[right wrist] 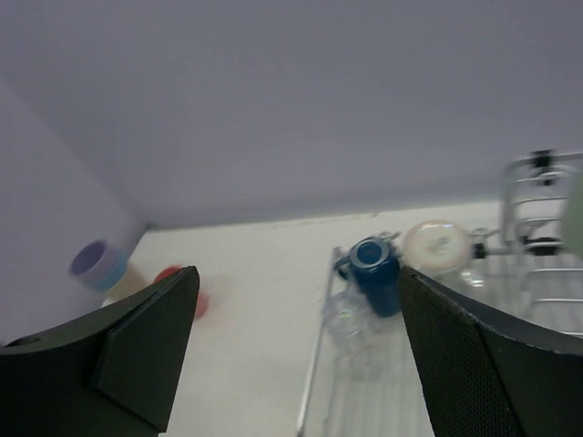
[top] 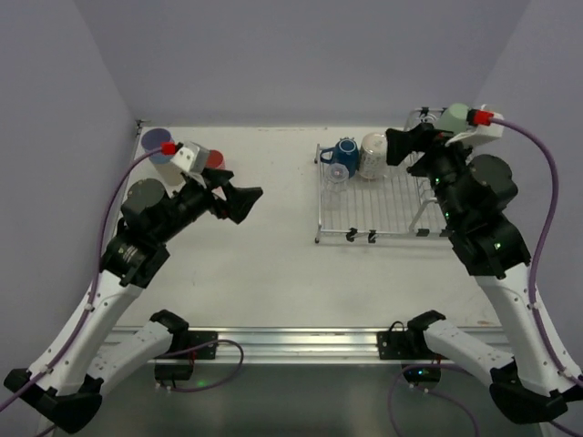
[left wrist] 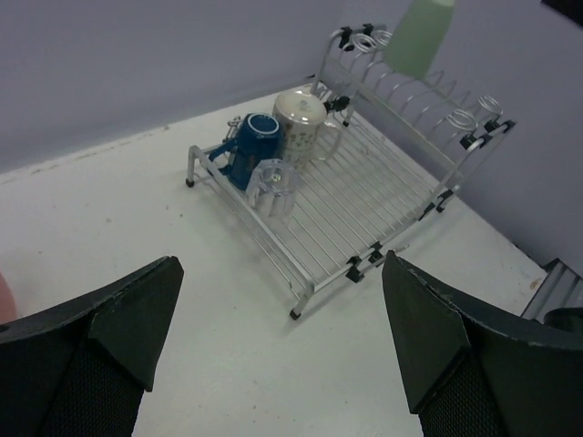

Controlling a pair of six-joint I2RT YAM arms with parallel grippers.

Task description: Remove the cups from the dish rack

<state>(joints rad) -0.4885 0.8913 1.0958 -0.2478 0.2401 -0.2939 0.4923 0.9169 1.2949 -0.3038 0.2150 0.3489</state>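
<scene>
A silver wire-grid dish rack [top: 373,208] stands on the white worktop [top: 273,264]. Along its far edge, at the left corner, a dark-blue handled mug [left wrist: 253,146] sits mouth-down with its base showing. Just to the right of it is a white speckled mug [left wrist: 299,123], apparently mouth-down. A clear glass [left wrist: 276,187] stands on the grid just in front of the blue mug, at the rack's left edge. A pale green plastic tumbler [left wrist: 419,36] sits high on the taller wire section at the rack's right end.

Well left of the rack, in the worktop's far corner, stand a lavender tumbler [right wrist: 98,262] and a salmon-red tumbler [top: 215,159], both clear of the rack.

The left hand [top: 244,202] hangs over bare worktop left of the rack and faces it, its fingers spread wide with nothing between them. The right hand [top: 401,146] is above the rack's far right part, just right of the speckled mug. Its fingers are likewise wide apart and empty.
</scene>
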